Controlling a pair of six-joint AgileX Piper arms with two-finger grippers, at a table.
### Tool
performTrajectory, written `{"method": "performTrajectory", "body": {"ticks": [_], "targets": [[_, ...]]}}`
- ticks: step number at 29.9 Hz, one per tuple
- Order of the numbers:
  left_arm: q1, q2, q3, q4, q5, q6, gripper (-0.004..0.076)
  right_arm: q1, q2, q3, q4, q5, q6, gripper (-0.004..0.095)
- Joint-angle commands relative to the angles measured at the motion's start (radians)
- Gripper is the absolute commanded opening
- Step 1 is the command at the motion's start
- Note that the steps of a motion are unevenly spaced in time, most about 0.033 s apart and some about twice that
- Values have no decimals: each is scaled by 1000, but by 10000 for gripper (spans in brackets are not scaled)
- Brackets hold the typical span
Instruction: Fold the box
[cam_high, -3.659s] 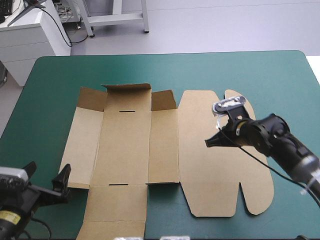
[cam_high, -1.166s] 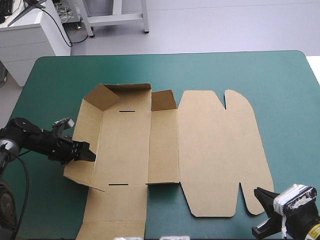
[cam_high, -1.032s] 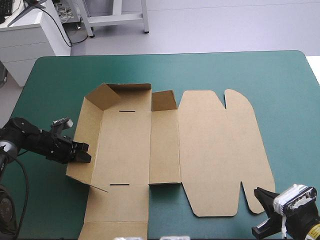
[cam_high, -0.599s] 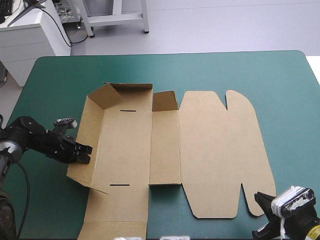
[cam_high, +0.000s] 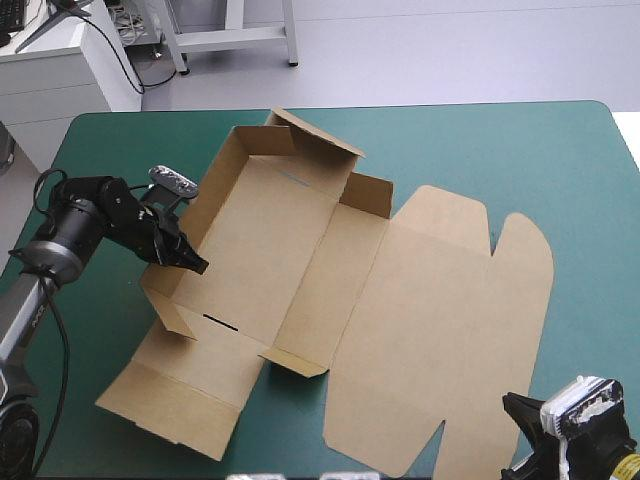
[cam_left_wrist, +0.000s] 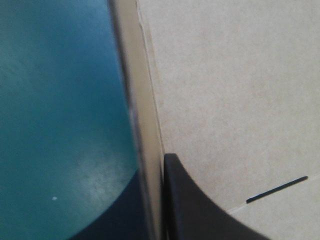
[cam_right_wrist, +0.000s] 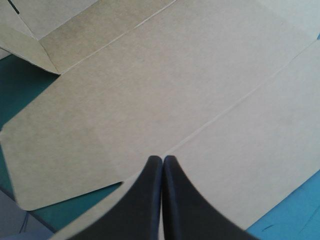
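Although the table's smooth teal-green cover (cam_high: 480, 140) has room to spare, the flat-cut sheet of plain brown board that makes up the box (cam_high: 400, 320) lies askew across its middle, one corner toward the far edge and its near flap (cam_high: 180, 395) close to the near edge

Its broad lid panel (cam_high: 450, 330), with two rounded lobes and a notch between them, lies flat toward the table's right side. The long left wall (cam_high: 215, 170) stands raised along its score line, and the far end wall (cam_high: 300, 140) is up too, with a corner tab leaning in

The left gripper (cam_high: 192, 262) is clamped on that left wall: in its wrist view the board runs edge-on between the black fingers (cam_left_wrist: 200, 210), one inside the tray, the other a dark shape outside. The right gripper (cam_right_wrist: 163, 159) hovers at the near right corner, over the edge of the lid panel, its fingers pressed into a single point and holding nothing

The likely trouble is sliding. With only one wall pinched and nothing pinning the lid, any push could pivot the whole sheet on the slick cover, perhaps off the near edge. The board looks stiff and matte, creased only at its scores, so a wall let go untucked would probably spring back flat, and a skewed pull might crease it off the line

A thin dark slot (cam_left_wrist: 277, 189) in the floor marks where a tab should lock
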Motion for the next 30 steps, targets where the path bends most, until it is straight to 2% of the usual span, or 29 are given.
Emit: {"method": "performTrajectory", "body": {"ticks": [1,10,14,20,26,30], "targets": [[-72,-7,-97,133,-30,16,-8,0,13,-28,23,-58,-3,-19],[-273,53,-267,439,-53,37,-8,0,13,-28,36,-47,16,-19],[-364,65,-267,569,-72,47,-8,0,13,-28,36,-46,16,-19],[-475,73,-267,654,-176,-2,-8,0,13,-28,36,-46,16,-19],[-584,73,-262,716,-189,-3,-9,0,13,-28,36,-46,16,-19],[-646,61,-198,826,-224,-46,-9,0,13,-28,36,-46,16,-19]]}}
